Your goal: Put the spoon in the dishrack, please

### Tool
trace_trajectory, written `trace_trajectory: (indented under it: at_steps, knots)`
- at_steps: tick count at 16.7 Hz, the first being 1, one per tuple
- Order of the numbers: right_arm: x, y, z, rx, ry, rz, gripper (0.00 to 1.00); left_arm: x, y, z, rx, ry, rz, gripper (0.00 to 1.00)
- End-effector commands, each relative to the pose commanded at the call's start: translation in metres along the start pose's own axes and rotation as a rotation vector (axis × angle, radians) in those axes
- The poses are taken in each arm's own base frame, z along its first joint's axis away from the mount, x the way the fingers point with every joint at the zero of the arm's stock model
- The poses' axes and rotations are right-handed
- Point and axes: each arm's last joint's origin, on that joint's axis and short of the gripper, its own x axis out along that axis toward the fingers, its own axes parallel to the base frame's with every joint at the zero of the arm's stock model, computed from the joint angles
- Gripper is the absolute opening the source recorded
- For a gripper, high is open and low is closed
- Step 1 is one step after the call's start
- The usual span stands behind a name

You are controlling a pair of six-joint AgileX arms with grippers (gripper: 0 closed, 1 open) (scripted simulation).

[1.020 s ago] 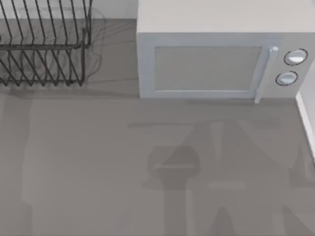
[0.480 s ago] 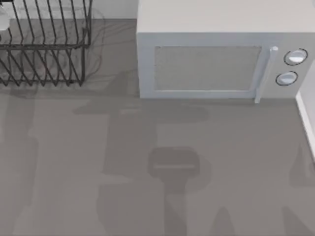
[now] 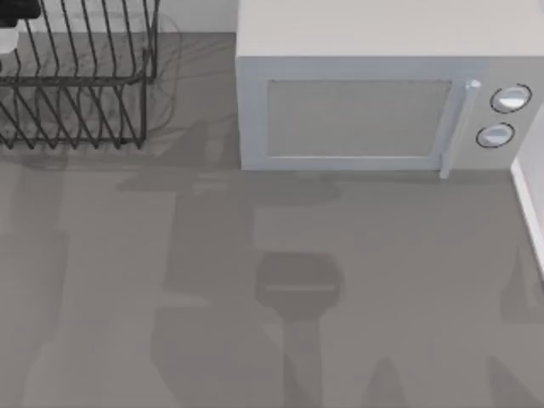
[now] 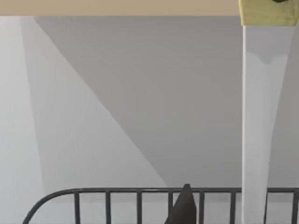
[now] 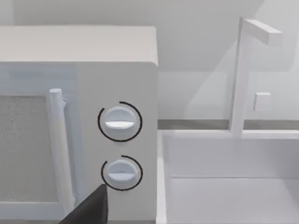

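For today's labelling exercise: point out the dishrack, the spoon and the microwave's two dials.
dishrack (image 3: 81, 81), top view, on its front horizontal rail.
spoon (image 4: 258, 116), left wrist view, on its white handle, hanging above the rack's top rail.
microwave's upper dial (image 5: 119, 122), right wrist view, on its centre.
microwave's lower dial (image 5: 121, 172), right wrist view, on its centre.

**Pretty much all grey here, plus one black rack**

Dishrack is black wire. Microwave is pale grey, with a speckled grey door panel and white knobs ringed in black. Table is flat mid-grey. Spoon handle is white with a yellow bit on the end.
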Motion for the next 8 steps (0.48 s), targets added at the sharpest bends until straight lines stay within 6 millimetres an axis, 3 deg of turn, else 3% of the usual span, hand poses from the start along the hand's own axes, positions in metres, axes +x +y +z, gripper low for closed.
trace_trajectory:
  at_steps: [8]
  knots:
    - [0.0,0.0,0.0,0.0,0.0,0.0,1.0,0.0,0.0,0.0,0.0,0.0,0.0,0.6]
